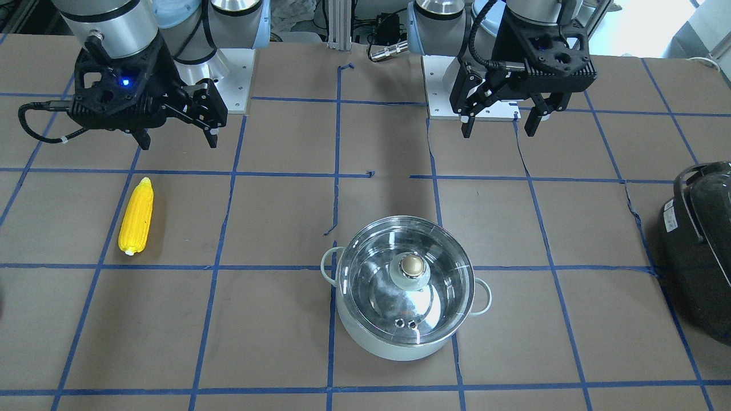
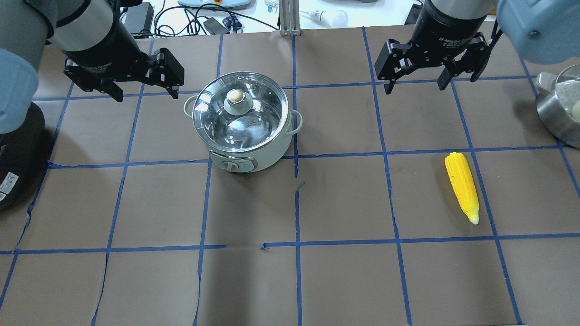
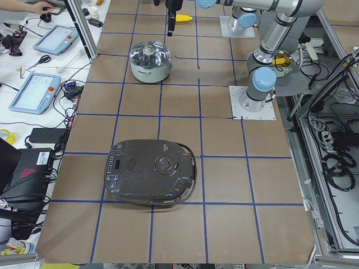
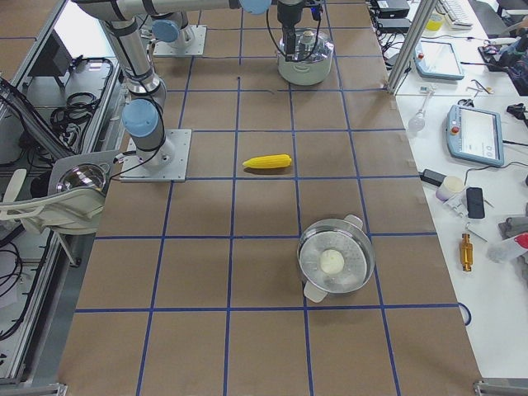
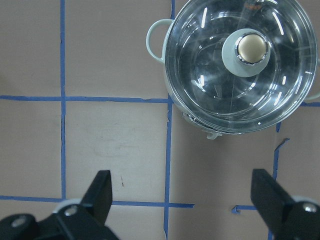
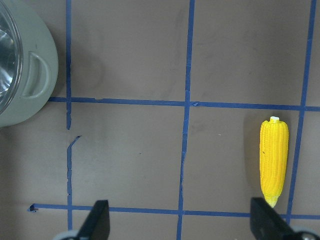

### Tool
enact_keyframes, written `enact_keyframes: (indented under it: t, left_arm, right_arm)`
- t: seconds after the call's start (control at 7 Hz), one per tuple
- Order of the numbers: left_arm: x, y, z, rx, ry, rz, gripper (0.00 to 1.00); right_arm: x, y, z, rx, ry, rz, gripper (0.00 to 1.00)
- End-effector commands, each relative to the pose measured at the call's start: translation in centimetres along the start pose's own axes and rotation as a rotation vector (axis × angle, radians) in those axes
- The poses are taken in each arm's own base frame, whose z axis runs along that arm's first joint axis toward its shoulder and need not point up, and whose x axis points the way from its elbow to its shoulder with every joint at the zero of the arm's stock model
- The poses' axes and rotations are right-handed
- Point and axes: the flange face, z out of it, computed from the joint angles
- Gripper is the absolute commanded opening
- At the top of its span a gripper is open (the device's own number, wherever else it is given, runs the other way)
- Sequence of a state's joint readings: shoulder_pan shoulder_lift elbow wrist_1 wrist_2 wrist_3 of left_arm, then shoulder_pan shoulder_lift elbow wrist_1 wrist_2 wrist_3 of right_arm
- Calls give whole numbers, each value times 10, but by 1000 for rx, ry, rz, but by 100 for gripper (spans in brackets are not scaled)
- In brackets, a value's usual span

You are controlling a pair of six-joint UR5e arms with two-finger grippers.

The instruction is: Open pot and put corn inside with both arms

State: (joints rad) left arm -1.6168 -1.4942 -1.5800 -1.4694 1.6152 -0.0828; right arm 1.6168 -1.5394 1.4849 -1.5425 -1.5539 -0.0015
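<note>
On the far left of the overhead view, a large black appliance (image 2: 16, 154) sits at the edge of the brown, blue-taped table (image 2: 344, 203). The left pincer (image 2: 146, 95) hangs above the table with its black fingers (image 5: 102, 192) spread wide, holding and touching nothing. Just beside it to the right stands the pot (image 2: 267, 156), round and pale mint green with two small loop handles. Its clear glass lid (image 2: 253, 122) is seated on the rim, with a brass-coloured knob (image 2: 234, 96) on top, and the shiny steel interior shows through the glass. In the left wrist view the pot lies ahead of the fingertips, off toward the right-hand finger and apart from both. Further right, past a bare stretch of table, the right pincer (image 2: 414, 87) also hovers wide open and empty. The corn (image 2: 461, 185), a bright yellow cob with a ribbed, kernelled surface, lies flat on the table, nearer the robot than this pincer and somewhat to its right. It is well apart from the pot, and its tapered end points back toward the robot's side. In the right wrist view the cob sits just ahead of the right-hand finger, not touching it. At the far right edge of the table is a steel pan (image 2: 559, 113) with something pale inside.
</note>
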Motion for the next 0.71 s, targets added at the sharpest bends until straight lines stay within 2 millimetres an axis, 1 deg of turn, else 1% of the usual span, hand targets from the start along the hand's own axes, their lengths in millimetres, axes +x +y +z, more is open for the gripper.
enact_keyframes:
  t: [0.0,0.29,0.57]
  left_arm:
    - [0,0,1,-2,0,0,100]
    - [1,1,1,-2,2,2,100]
    - [1,1,6,-13,4,2,100]
  right_arm:
    - [0,0,-1,3,0,0,100]
    - [0,0,-1,4,-1,0,100]
    - [1,-1,-1,4,0,0,100]
